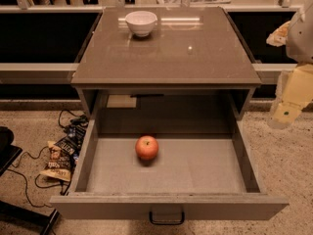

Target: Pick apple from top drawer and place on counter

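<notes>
The apple [147, 147], red-orange and round, lies on the grey floor of the open top drawer [195, 168], a little left of its middle. The drawer is pulled fully out, with its dark loop handle [167, 218] at the front. The glossy brown-grey counter [186, 53] forms the cabinet top above it. My gripper [286, 112], cream-coloured, hangs at the right edge of the camera view. It is outside the drawer's right wall, well to the right of the apple, and holds nothing that I can see.
A white bowl [141, 23] stands at the back left of the counter. Snack bags [61, 155] and black cables lie on the floor left of the drawer. A dark base [7, 153] sits at the far left. Pale rails run behind the cabinet.
</notes>
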### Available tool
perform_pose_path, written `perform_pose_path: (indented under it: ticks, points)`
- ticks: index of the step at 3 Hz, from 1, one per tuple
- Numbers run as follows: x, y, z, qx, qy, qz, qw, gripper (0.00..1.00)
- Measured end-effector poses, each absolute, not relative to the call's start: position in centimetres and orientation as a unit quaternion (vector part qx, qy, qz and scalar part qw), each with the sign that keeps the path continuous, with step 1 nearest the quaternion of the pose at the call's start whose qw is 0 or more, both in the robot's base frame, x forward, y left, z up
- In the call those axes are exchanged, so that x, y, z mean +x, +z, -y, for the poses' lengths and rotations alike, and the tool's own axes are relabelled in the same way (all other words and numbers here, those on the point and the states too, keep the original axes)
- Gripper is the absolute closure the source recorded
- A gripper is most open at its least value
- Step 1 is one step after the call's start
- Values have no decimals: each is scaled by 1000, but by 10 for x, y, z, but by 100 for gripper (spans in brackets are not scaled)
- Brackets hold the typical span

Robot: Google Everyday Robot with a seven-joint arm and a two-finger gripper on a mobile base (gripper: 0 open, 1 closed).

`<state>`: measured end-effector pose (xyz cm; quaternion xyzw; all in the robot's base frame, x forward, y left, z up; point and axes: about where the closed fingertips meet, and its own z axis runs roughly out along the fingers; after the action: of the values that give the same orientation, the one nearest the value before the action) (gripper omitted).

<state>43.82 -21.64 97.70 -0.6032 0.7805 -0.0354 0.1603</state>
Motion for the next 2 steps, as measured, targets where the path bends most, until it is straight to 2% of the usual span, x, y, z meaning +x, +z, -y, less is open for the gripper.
perform_pose_path:
  ticks: [1, 2]
  points:
    - [438, 977, 216, -603, -35, -781, 160, 0]
    - [451, 946, 213, -600, -3, -780, 177, 0]
